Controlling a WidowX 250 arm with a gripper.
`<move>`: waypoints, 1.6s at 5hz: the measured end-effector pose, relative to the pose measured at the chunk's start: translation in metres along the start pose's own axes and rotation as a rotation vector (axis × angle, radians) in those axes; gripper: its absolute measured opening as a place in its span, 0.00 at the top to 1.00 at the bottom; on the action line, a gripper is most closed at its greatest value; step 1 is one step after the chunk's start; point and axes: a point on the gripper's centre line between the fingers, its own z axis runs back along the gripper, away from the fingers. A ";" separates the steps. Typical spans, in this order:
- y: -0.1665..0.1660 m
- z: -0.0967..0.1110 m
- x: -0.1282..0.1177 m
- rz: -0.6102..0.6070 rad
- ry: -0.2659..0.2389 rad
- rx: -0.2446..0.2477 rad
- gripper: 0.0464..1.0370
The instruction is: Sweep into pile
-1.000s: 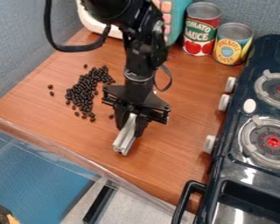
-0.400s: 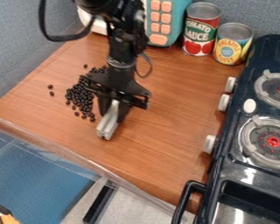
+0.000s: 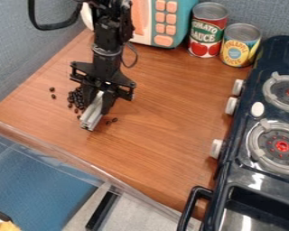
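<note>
Orange-brown bench [image 3: 165,135]: fine wood grain
Small black beans [image 3: 78,96]: glossy, rounded, loosely heaped, a few strays
Black fingers [image 3: 108,104]: pinching a long pale-grey bar [image 3: 92,116], tilted

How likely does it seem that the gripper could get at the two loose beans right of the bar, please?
Probably yes, at least for a push: the two loose beans lie close beside the gray bar that the gripper holds, and nothing seems to stand between them.
</note>
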 end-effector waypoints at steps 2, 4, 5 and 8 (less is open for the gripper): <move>-0.013 0.024 -0.003 -0.022 -0.061 -0.072 0.66; -0.050 0.040 -0.006 -0.099 -0.108 -0.105 0.66; -0.050 0.004 -0.002 -0.103 -0.062 -0.051 0.66; -0.024 -0.009 0.012 -0.032 -0.031 -0.022 0.66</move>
